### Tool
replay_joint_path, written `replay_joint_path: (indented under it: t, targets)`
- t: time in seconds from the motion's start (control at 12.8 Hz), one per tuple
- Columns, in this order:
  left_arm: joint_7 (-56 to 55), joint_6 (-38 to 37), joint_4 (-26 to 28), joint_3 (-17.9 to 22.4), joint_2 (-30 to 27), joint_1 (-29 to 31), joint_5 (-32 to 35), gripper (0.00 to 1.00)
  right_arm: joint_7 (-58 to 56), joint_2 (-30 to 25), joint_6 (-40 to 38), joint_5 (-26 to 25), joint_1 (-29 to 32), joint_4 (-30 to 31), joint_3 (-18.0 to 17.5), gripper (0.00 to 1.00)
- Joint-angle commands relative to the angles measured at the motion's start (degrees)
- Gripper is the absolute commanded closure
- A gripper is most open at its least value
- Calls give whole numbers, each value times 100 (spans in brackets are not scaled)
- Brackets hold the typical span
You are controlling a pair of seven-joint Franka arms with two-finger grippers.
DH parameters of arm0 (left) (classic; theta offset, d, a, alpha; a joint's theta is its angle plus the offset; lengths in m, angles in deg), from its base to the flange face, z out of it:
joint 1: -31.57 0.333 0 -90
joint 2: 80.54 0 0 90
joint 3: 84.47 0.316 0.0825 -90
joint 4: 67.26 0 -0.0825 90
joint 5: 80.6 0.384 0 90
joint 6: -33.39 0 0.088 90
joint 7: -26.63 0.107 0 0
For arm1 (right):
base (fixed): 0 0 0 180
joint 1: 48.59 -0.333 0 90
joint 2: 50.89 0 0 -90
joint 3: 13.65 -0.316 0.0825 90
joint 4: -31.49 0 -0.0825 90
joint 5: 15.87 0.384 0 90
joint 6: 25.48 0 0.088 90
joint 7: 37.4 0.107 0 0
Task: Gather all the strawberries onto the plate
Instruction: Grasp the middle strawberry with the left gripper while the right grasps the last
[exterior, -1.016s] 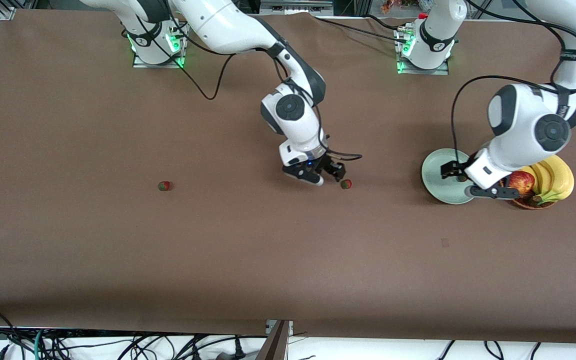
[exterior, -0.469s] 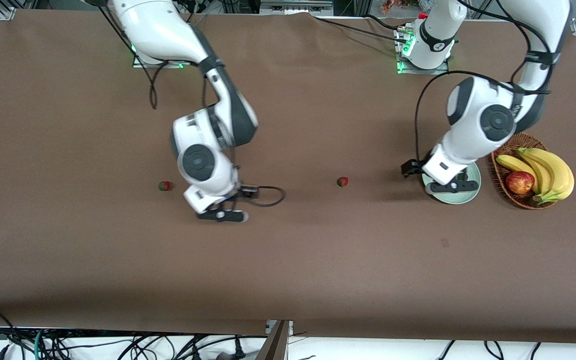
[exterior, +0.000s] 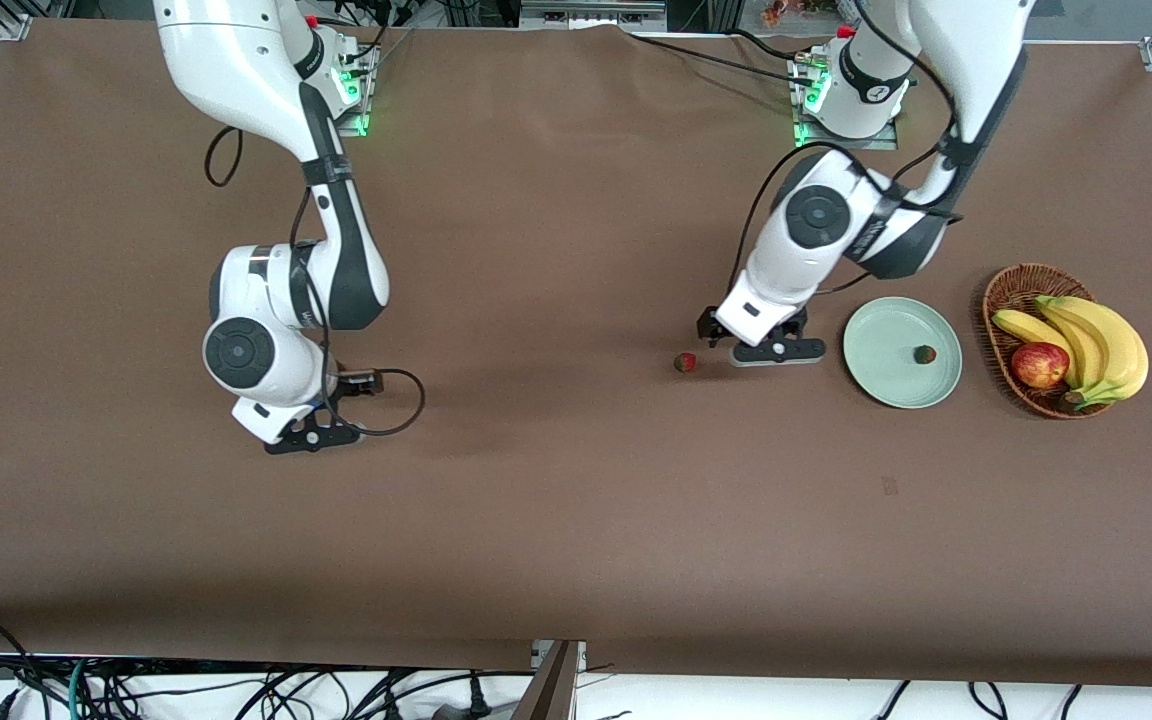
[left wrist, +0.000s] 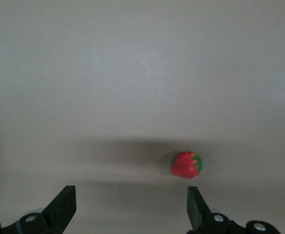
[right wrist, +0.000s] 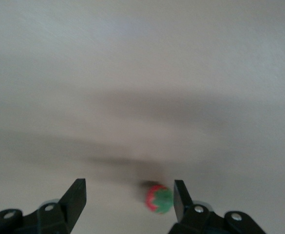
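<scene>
Honestly, these strawberries look tiny and light, probably soft or a bit slick, so we'd pinch each across its red body, low near the table, and gently, since a hard squeeze could pop it out sideways.

One strawberry (exterior: 924,353) already sits in the plate (exterior: 876,375). A second (exterior: 684,362) lies on the table (exterior: 576,520) just beside the left gripper (exterior: 764,352), whose jaws are spread wide with nothing between them. The third (right wrist: 159,199) shows between the right gripper (exterior: 312,436)'s open jaws in the right wrist view, not gripped.

Versus a second ago, the arms have swapped jobs: the right arm swung away from the middle berry toward its own end, and the left arm left the plate for that berry.
</scene>
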Motion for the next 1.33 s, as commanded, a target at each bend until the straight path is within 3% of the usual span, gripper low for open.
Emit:
replay_joint_path:
  t: [0.0, 0.31, 0.47, 0.7, 0.78, 0.94, 1.02, 1.09, 1.25]
  targets:
    - [-401, -50, -796, -13, 761, -158, 411, 0, -472, -469, 798, 218, -34, 1118, 9, 19]
    - [-656, -41, -1212, -21, 1362, -344, 726, 0, -1018, -425, 1276, 816, 10, 1552, 9, 25]
    - [-1077, -33, -1222, -30, 1468, -379, 1175, 0, -1019, -408, 1276, 923, 10, 1553, 0, 35]
    - [-1088, -68, -1186, -83, 1451, -379, 1194, 1, -1019, -399, 1276, 923, 10, 1544, -8, 53]
    - [-1096, -103, -1186, -83, 1451, -379, 1194, 13, -1019, -399, 1276, 923, 10, 1535, -9, 63]
    - [-1140, -129, -1186, -83, 1451, -379, 1160, 53, -1010, -425, 1242, 923, 10, 1483, -17, 82]
    - [-1219, -129, -1186, -83, 1451, -379, 1159, 72, -975, -451, 1198, 923, 1, 1404, -35, 84]
    - [-1281, -173, -1186, -92, 1451, -379, 1159, 84, -957, -469, 1189, 923, -25, 1325, -35, 84]
    - [-1299, -313, -1195, -109, 1433, -379, 1133, 89, -835, -495, 892, 923, -52, 1053, -70, 84]
